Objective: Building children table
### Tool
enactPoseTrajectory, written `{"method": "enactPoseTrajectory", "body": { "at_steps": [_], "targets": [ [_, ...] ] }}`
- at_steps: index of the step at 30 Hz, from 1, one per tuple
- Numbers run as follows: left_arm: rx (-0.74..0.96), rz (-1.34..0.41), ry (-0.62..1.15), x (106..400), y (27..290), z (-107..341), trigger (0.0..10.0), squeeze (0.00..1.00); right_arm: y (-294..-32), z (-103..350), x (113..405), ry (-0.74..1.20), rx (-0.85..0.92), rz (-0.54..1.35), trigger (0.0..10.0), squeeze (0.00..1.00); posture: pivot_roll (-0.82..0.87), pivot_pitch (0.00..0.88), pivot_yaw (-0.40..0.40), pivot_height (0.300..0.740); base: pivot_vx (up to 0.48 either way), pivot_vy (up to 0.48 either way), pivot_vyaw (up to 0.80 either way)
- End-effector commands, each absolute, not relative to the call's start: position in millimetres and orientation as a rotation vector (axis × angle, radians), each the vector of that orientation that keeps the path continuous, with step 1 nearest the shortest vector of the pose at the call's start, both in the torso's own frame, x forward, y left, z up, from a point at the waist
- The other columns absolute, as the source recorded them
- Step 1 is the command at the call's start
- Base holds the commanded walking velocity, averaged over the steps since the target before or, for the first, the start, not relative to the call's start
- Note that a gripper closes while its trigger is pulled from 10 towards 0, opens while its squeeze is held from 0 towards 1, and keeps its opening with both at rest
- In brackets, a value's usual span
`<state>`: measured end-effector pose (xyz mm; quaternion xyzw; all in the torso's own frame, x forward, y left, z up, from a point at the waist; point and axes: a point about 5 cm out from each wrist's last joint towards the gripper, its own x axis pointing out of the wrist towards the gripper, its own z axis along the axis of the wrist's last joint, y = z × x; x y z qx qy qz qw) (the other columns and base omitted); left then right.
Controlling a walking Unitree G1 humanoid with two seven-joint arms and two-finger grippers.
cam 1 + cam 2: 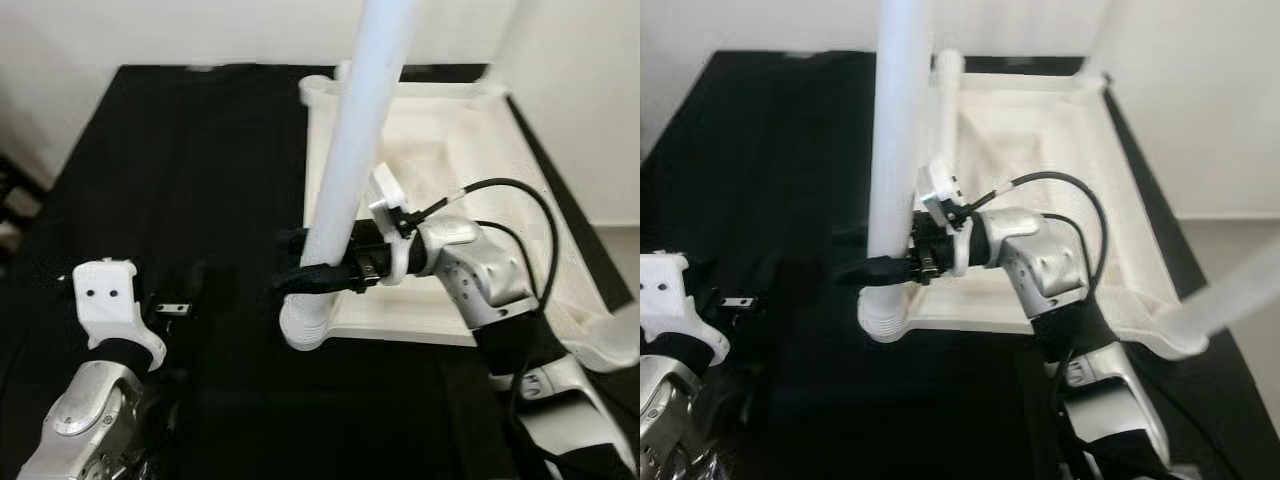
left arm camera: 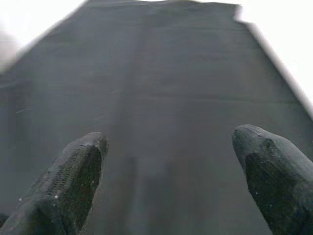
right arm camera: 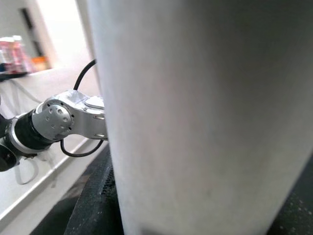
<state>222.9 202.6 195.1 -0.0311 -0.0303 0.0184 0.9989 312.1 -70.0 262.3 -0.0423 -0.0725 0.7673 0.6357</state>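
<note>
My right jaws (image 1: 315,275) clench the white table leg (image 1: 345,170) standing at the upturned tabletop's (image 1: 450,170) seven-o'clock corner socket (image 1: 305,325), where keeping it plumb should seat it; my left jaws (image 2: 168,161) are released over the black mat (image 1: 180,150).

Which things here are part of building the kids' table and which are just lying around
Part of the job:
- white table top, lying upside down
- white table leg, standing in its near corner socket
- right gripper, closed on that leg
- left gripper, open over the cloth

Just there:
- black cloth
- white wall
</note>
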Motion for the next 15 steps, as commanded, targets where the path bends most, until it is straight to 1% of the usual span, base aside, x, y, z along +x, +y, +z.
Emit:
{"method": "enactPoseTrajectory", "body": {
  "at_steps": [1,5,7,9,15],
  "targets": [
    [-0.062,0.062,-0.064,220,205,194,10.0,0.00,-67,263,313,-0.178,-0.142,1.747,10.0,0.00,0.10,0.288,-0.061,0.740,0.000,0.000,0.00],
    [-0.061,0.061,-0.066,221,203,194,10.0,0.00,-68,259,317,-0.130,-0.205,1.766,10.0,0.00,0.09,0.280,-0.063,0.740,0.000,0.000,0.00],
    [-0.059,0.055,-0.067,222,201,193,10.0,0.00,-79,257,314,-0.066,-0.215,1.861,10.0,0.00,0.09,0.276,-0.064,0.740,0.000,0.000,0.00],
    [-0.060,0.054,-0.067,222,200,193,10.0,0.00,-83,257,312,-0.044,-0.218,1.898,10.0,0.00,0.09,0.273,-0.065,0.740,0.000,0.000,0.00],
    [-0.062,0.051,-0.069,222,199,192,10.0,0.00,-88,263,317,-0.037,-0.216,1.906,10.0,0.00,0.08,0.267,-0.064,0.740,0.000,0.000,0.00]
  ]
}}
